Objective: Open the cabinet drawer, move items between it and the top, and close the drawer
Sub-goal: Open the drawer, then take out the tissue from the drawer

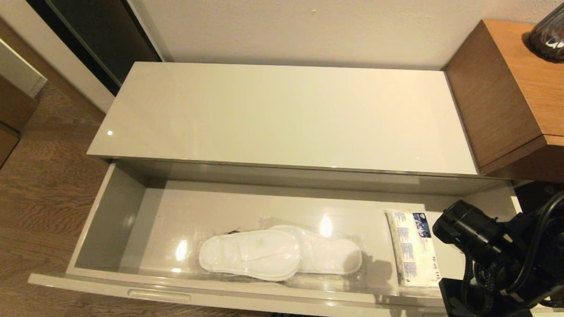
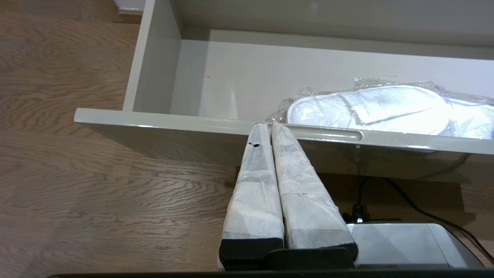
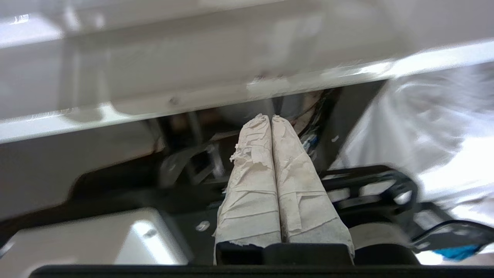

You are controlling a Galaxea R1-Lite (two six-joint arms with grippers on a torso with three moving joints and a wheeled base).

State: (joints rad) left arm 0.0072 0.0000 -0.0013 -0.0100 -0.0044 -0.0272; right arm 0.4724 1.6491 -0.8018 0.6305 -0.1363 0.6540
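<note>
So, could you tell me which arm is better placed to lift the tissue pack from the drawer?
Probably the right: its arm rises beside the tissue pack, at the drawer's right end.

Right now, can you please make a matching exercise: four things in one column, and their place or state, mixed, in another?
Things:
1. slippers
2. tissue pack
3. cabinet drawer
4. left end effector

Place or state:
A. pulled open
B. shut, holding nothing
C. in the drawer, near its middle
D. in the drawer, near its right end

Pairs: 1-C, 2-D, 3-A, 4-B
</note>
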